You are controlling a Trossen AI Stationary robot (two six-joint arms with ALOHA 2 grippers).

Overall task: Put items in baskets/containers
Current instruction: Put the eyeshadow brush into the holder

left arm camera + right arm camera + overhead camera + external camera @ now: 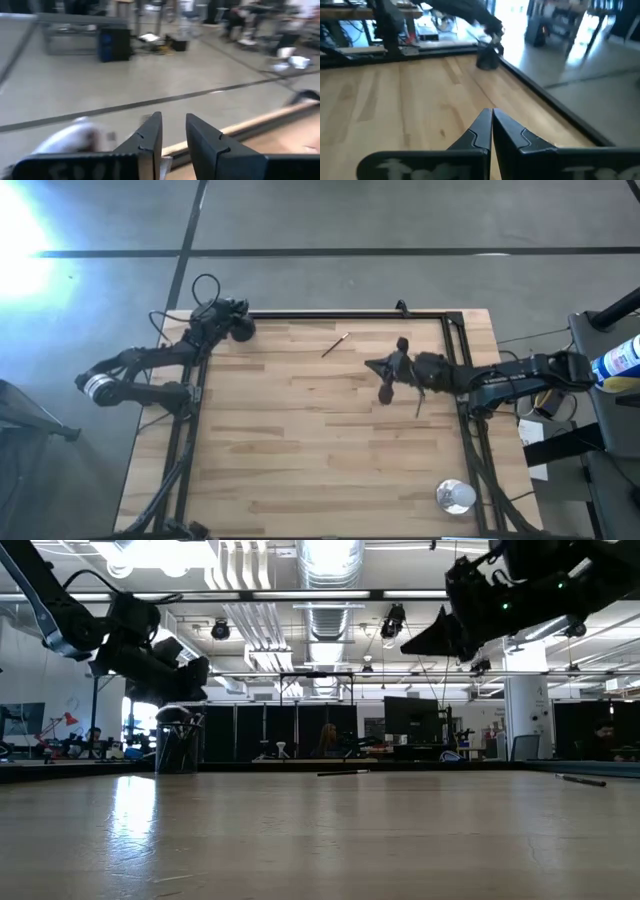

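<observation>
The left gripper (238,320) hangs at the far left corner of the bench (300,450), at about 10 o'clock from the bench's middle. From its own wrist camera, its two dark fingers (150,137) stand a little apart with a gap between them, and nothing sits in that gap. So it is released. Right under it stands the small black cup (178,748), upright on the bench near the far edge. Thin things poke up out of the cup, but they are too small for me to tell what they are. From low down, the left gripper sits just above the cup's top.

The right gripper (380,366) hangs in the air over the bench at about 2 o'clock from the middle. Its two fingers (485,130) are pressed tight together, so it is clenched, and I see nothing between them.

One slim brush (335,345) lies flat on the wood at about 12 o'clock, between the two grippers and well apart from the cup. Another thin stick (419,406) lies near the right gripper, at about 3 o'clock.

A shiny silver round thing (455,495) sits at the near right corner, at about 5 o'clock, far from everything else.
</observation>
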